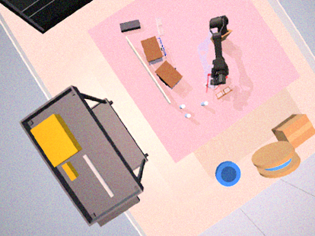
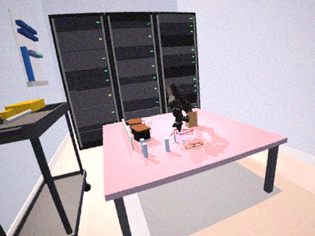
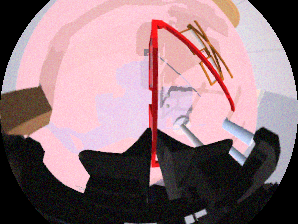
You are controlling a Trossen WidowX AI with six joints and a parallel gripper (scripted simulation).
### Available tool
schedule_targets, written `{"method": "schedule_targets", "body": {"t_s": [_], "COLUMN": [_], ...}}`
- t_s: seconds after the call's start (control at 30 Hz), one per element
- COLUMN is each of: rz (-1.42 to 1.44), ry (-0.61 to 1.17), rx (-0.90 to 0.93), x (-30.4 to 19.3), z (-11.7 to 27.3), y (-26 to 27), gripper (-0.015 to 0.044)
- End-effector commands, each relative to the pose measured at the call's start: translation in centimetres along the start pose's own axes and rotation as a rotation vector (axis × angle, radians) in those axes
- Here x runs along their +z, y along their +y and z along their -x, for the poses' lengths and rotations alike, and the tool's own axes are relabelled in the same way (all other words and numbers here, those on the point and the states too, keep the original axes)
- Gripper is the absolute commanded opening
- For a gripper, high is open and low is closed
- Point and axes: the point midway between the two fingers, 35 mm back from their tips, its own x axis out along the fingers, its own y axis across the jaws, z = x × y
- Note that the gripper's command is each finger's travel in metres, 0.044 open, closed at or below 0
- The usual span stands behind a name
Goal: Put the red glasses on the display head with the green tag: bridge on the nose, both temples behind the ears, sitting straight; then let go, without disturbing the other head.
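My gripper point(image 1: 218, 83) point(image 2: 179, 129) point(image 3: 150, 131) is shut on the red glasses point(image 1: 208, 83) point(image 3: 154, 95). It holds them by the front frame, above the table. In the wrist view the frame runs straight up from the fingertips, and one temple curves away to the right. A pale, see-through stand point(image 3: 178, 100) shows under and beside the red glasses; it looks like a display head. The glasses are apart from it in the wrist view. No green tag can be made out. A dark box point(image 1: 159, 27) is at the far left of the table.
Brown-framed glasses point(image 1: 224, 92) point(image 2: 193, 145) lie near the gripper. Three pale cylinders stand nearby, one point(image 1: 204, 103) point(image 2: 167, 145) closest. Two brown-topped boxes point(image 1: 151, 48) point(image 1: 169, 74), blue glasses point(image 1: 162, 46) and a long pale bar point(image 1: 147, 69) are left. A wooden block point(image 2: 192, 119) point(image 3: 25, 107) is near the arm's base.
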Motion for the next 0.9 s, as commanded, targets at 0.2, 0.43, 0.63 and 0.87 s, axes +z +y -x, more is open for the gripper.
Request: {"method": "schedule_targets", "body": {"t_s": [0.2,0.43,0.63,0.87], "rz": [0.005,0.005,0.000,-0.169], "ry": [0.001,-0.001,-0.001,0.000], "rx": [0.003,0.002,0.002,0.002], "x": [-0.7,-1.0,-1.0,-2.5], "z": [0.3,4.7,6.0,6.0], "y": [0.1,0.0,0.1,0.0], "gripper": [0.0000,0.0000,0.0000,0.0000]}}
